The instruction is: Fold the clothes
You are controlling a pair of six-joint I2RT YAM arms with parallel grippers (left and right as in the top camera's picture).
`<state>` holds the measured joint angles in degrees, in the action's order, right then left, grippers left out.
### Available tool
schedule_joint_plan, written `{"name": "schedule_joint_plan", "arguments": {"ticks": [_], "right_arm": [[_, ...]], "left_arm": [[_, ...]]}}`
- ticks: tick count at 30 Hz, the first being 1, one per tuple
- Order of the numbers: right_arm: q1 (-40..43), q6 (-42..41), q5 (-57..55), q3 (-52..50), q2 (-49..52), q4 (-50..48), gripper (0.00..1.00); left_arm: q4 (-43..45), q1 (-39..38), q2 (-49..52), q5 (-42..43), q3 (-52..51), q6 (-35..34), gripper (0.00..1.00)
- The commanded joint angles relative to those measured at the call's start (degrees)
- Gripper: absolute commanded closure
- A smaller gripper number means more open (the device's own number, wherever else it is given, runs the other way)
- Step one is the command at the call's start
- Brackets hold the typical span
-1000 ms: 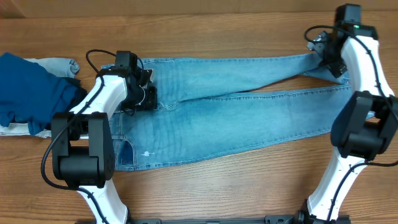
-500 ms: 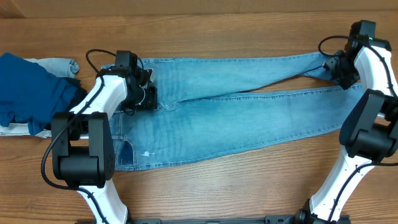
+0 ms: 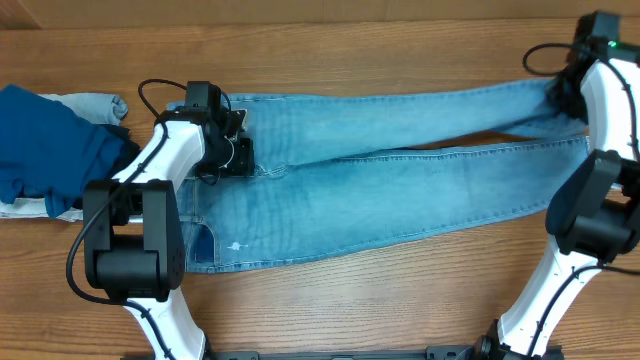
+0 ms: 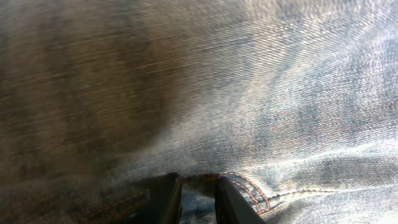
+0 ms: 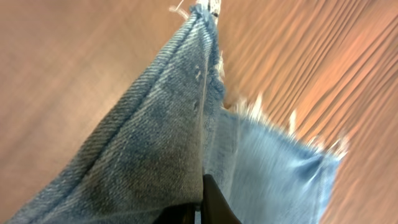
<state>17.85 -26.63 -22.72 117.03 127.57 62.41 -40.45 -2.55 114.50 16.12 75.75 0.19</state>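
The clothes, long light-blue jeans [image 3: 400,190], lie flat across the wooden table, waist at the left and legs running right. My left gripper [image 3: 238,152] is part open, resting on the denim at the crotch seam. In the left wrist view its dark fingers [image 4: 166,198] stand apart over denim with orange stitching [image 4: 255,193]. My right gripper [image 3: 562,92] sits at the far leg's end, shut on the cloth. In the right wrist view the leg's seamed edge [image 5: 168,124] runs up from the right gripper [image 5: 200,214], with the frayed hem [image 5: 280,130] beside it.
A dark navy garment [image 3: 40,150] lies piled at the left edge over pale grey-white ones [image 3: 95,103]. Bare wooden table [image 3: 400,300] shows in front of the jeans and behind them. Both arm bases stand at the front edge.
My right gripper has shut on the far leg's end and moved right, drawing that leg out straighter. The left gripper and the waist have stayed put.
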Motion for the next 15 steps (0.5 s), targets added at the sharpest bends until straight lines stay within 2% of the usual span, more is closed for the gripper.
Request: {"name": "schedule_joint_plan", "arguments": {"ticks": [1, 3, 6, 9, 10, 11, 13, 15], "right_arm": [[0.55, 5.33, -11.26, 2.99, -4.35, -2.86, 0.96], [0.61, 7.21, -15.61, 2.99, -4.35, -4.48, 0.96], [0.66, 7.19, -11.67, 2.99, -4.35, -4.94, 0.95], [0.66, 7.17, -7.80, 2.99, -4.28, -5.09, 0.87], [0.70, 7.15, -5.68, 2.93, -4.17, -4.55, 0.77], [0.96, 6.95, -4.63, 2.67, -4.11, -4.15, 0.59], [1.86, 4.04, -2.82, 0.39, -4.11, -3.76, 0.17], [3.93, 3.93, 6.69, -3.08, -4.07, -4.46, 0.03]], "left_arm": [[0.00, -0.17, 1.55, 0.44, -0.07, -0.42, 0.78], [-0.09, -0.17, 1.55, 0.44, -0.07, -0.39, 0.77], [0.09, -0.17, 1.55, 0.42, -0.07, -0.39, 0.77], [0.22, -0.17, 1.55, 0.42, -0.07, -0.39, 0.74], [0.22, -0.17, 1.55, 0.42, -0.07, -0.37, 0.74], [0.22, -0.17, 1.55, 0.42, -0.07, -0.35, 0.71], [0.24, -0.07, 1.55, 0.37, 0.22, 0.11, 0.68], [0.13, 0.00, 1.53, 0.00, 1.36, 0.74, 0.61]]}}
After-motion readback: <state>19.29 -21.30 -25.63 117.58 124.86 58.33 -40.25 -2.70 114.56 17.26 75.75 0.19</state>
